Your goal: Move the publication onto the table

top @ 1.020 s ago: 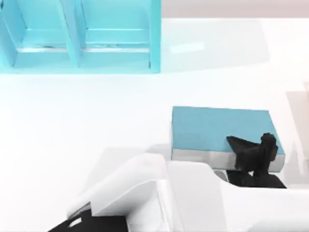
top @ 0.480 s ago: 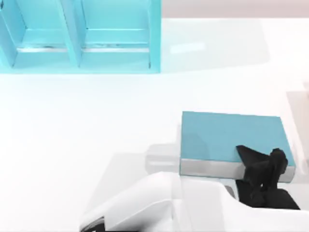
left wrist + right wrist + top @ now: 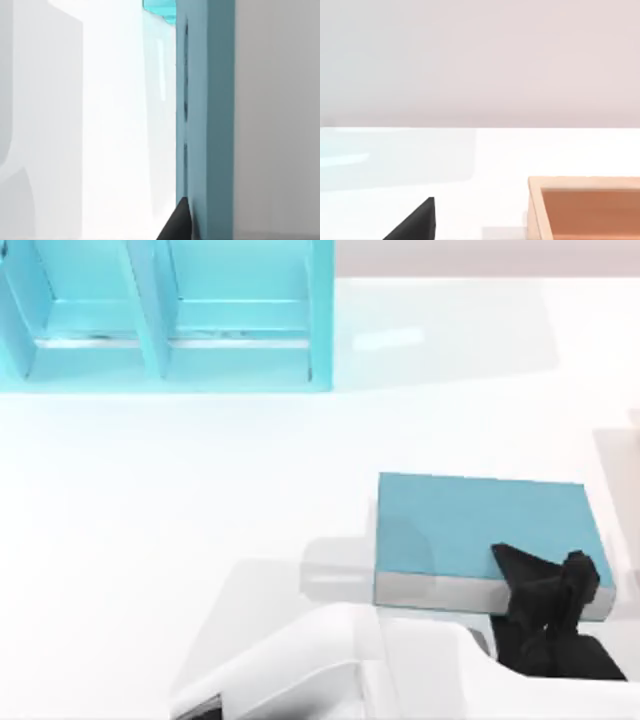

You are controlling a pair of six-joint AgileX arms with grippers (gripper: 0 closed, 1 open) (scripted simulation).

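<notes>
The publication [image 3: 480,530], a thick teal hardback with white page edges, is held up by the left gripper, cover up, over the right side of the white surface [image 3: 180,490], in the near half of the top view. It is well apart from the turquoise shelf unit [image 3: 165,315], which stands at the far left with its open compartments facing the camera. The left arm, a broad white body with black ends, reaches in from the near edge and crosses under the book's near side to its right corner. There the left gripper [image 3: 548,592] closes on the publication: one black finger lies over the cover near the right corner, and the rest of the black hand drops past the white page edge below it, so the fingers look pinched on the book's near right corner, though the lower finger is hidden by the book. In the left wrist view the teal cover [image 3: 207,120] runs away from the camera as a tall band, with faint dark lettering down its side and a black fingertip [image 3: 177,225] touching it at the near end. The right wrist view looks across the white surface toward a pale wall, with a black fingertip [image 3: 415,222] of the right gripper and a wooden tray [image 3: 585,207] with a light rim and orange-brown floor beside it
</notes>
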